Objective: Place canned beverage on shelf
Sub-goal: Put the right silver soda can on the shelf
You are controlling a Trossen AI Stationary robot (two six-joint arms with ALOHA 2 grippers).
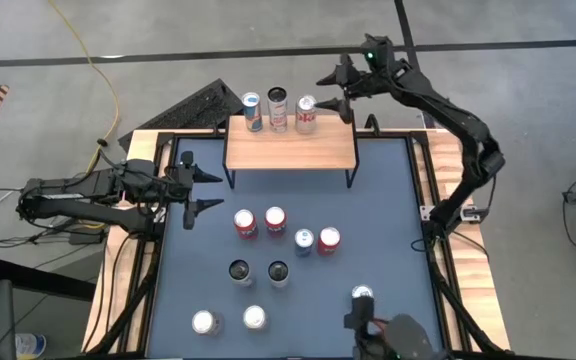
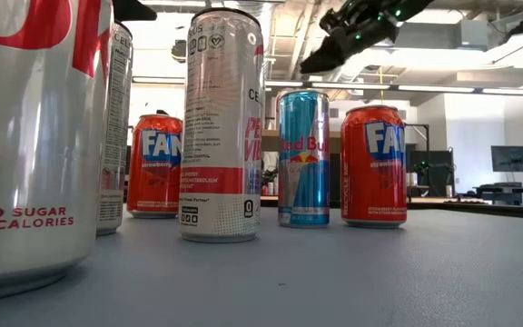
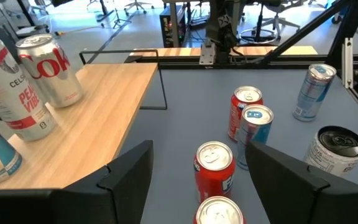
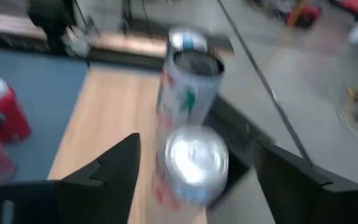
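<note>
**Three cans at the back edge, and my right arm was right beside them**

The shelf (image 1: 290, 152) stood at the far side of the table (image 1: 393, 200). Three cans stood in a row along its back edge: a blue can (image 1: 252, 112), a tall can (image 1: 277, 108) and a Coke can (image 1: 306, 114). They were close together, with bare wood in front of them.

My right gripper (image 1: 342, 90) hung just beside the Coke can, up at the shelf's far right corner. Its jaws were apart and held nothing. This was my big worry. If I swung that arm sideways, a finger could hit the Coke can. That can could knock the tall can, and one could tip off the back, because there was no wall there.

My left gripper (image 1: 190, 182) hung over the table's left side, near the shelf's left legs. Its jaws were apart and empty too. If I moved it straight ahead it could bump a thin black leg and shake the whole shelf.

More cans waited on the table. Two red cans (image 1: 259, 222) and another pair (image 1: 317, 240) stood in the middle, near each other. Grabbing one could push its neighbour over.

The best open room was the front half of the shelf top and the table on the right side.
</note>
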